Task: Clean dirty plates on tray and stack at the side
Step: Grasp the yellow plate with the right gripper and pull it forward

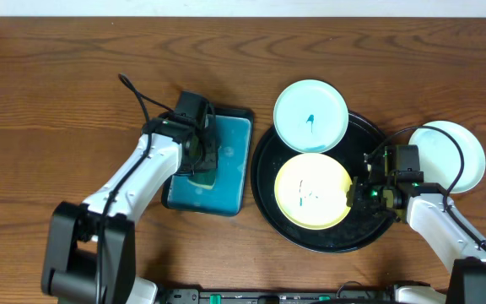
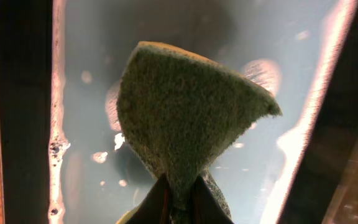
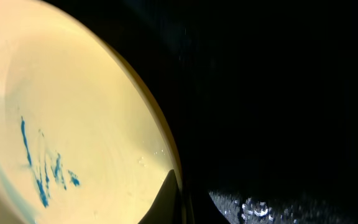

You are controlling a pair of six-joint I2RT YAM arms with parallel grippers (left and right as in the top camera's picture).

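Observation:
The black tray point(image 1: 357, 238) holds a pale yellow plate point(image 1: 312, 191) with teal scribbles. A mint-white plate point(image 1: 310, 116) with a teal mark rests on the tray's far rim. A second mint-white plate point(image 1: 447, 155) lies on the table to the right. My right gripper point(image 1: 359, 192) is shut on the yellow plate's right rim point(image 3: 166, 149), one finger inside and one outside it. My left gripper point(image 1: 199, 165) is shut on a green sponge point(image 2: 185, 112) over the teal rectangular tray point(image 1: 233, 177).
The teal rectangular tray point(image 2: 86, 93) holds a film of water with bubbles. Water drops lie on the black tray's floor point(image 3: 260, 208). Brown wooden table point(image 1: 57, 84) lies all round.

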